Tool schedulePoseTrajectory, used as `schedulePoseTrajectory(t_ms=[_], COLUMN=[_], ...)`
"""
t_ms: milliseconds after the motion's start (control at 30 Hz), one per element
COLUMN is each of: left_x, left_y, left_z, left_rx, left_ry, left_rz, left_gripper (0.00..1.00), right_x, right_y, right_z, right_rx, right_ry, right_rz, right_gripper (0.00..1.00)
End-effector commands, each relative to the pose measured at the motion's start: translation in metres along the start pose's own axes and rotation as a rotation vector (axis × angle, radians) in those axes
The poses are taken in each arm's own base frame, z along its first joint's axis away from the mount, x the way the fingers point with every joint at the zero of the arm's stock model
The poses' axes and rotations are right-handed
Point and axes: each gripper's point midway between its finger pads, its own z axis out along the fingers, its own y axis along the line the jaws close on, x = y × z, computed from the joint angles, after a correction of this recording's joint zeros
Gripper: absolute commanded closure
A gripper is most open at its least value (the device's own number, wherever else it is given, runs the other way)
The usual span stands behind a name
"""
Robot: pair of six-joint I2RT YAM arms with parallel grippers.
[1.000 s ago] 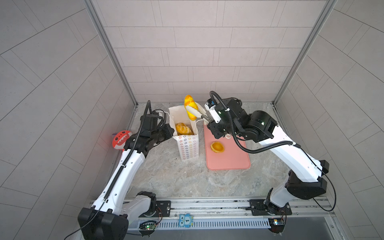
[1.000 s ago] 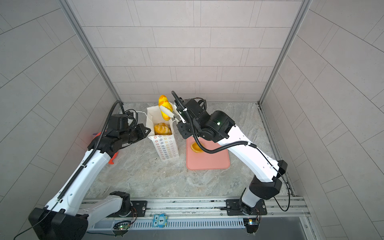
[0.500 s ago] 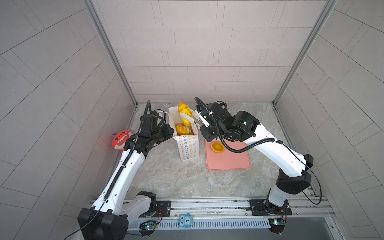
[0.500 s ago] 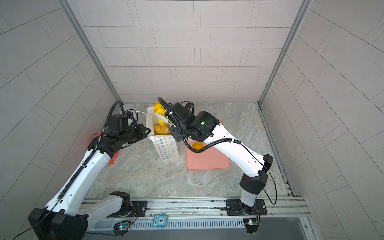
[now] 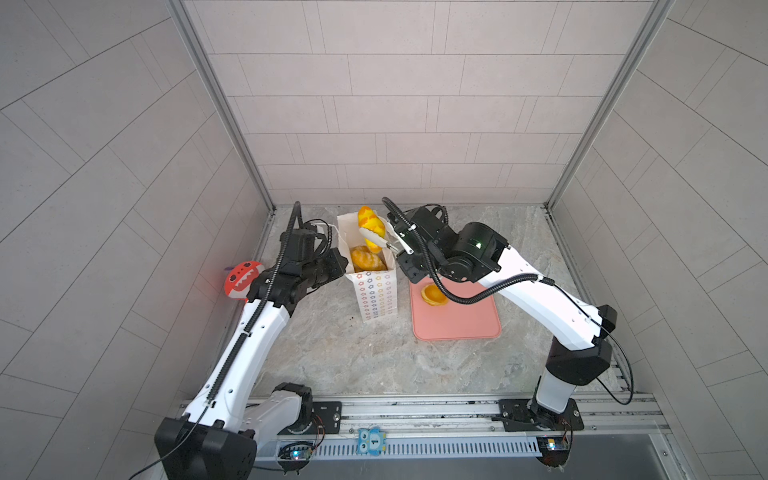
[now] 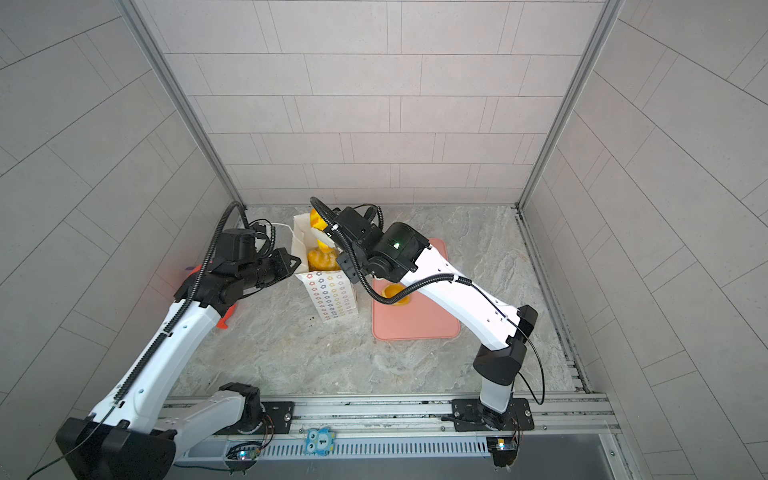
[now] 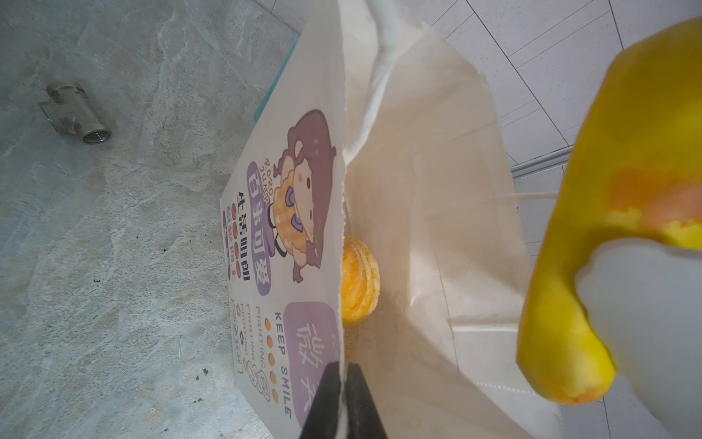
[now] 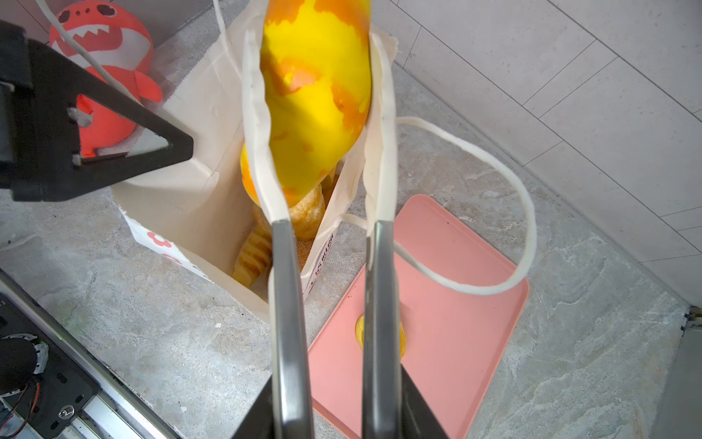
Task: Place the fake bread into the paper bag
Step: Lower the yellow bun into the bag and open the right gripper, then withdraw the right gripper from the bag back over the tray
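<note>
The white paper bag [image 5: 374,291] [image 6: 332,295] stands upright left of the pink tray. My left gripper [image 7: 343,366] is shut on the bag's top edge [image 5: 343,266], pinching the paper wall. My right gripper [image 8: 315,38] [image 5: 372,232] holds a long yellow-orange fake bread loaf [image 8: 315,95] [image 5: 371,224] [image 7: 626,190] between its white padded fingers. The loaf's lower end dips into the bag mouth. Other bread [image 5: 365,257] [image 7: 359,281] [image 8: 307,216] lies inside the bag. A small tart [image 5: 432,294] [image 6: 395,293] sits on the tray.
The pink tray [image 5: 457,320] [image 8: 456,304] lies right of the bag. A red shark toy [image 5: 239,280] [image 8: 102,76] rests by the left wall. A metal pipe fitting [image 7: 74,114] lies on the floor. The bag's loose cord handle [image 8: 524,213] loops over the tray.
My right arm has swung left and down, bringing the loaf from above the bag into its mouth. The left gripper has stayed on the bag's edge.
</note>
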Motion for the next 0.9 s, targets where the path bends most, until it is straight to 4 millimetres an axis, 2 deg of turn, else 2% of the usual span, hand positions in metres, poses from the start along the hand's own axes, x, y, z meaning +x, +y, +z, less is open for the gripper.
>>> schedulePoseTrajectory(t_ms=[0, 333, 533, 867], left_x=[-0.001, -0.002, -0.001, -0.003], left_y=[-0.005, -0.004, -0.004, -0.006], left_z=[-0.007, -0.007, -0.007, -0.007], left_rx=[0.005, 0.004, 0.003, 0.007], left_ry=[-0.011, -0.011, -0.010, -0.014], left_rz=[0.019, 0.018, 0.017, 0.019], left_gripper=[0.90, 0.90, 0.90, 0.90], right_x=[-0.010, -0.013, -0.016, -0.024], right_y=[-0.006, -0.008, -0.009, -0.029], right_z=[-0.012, -0.019, -0.024, -0.051], right_rx=[0.022, 0.020, 0.020, 0.075], right_ry=[-0.045, -0.062, -0.072, -0.142], right_rz=[0.002, 0.010, 0.014, 0.026], right_gripper=[0.58, 0.49, 0.49, 0.49])
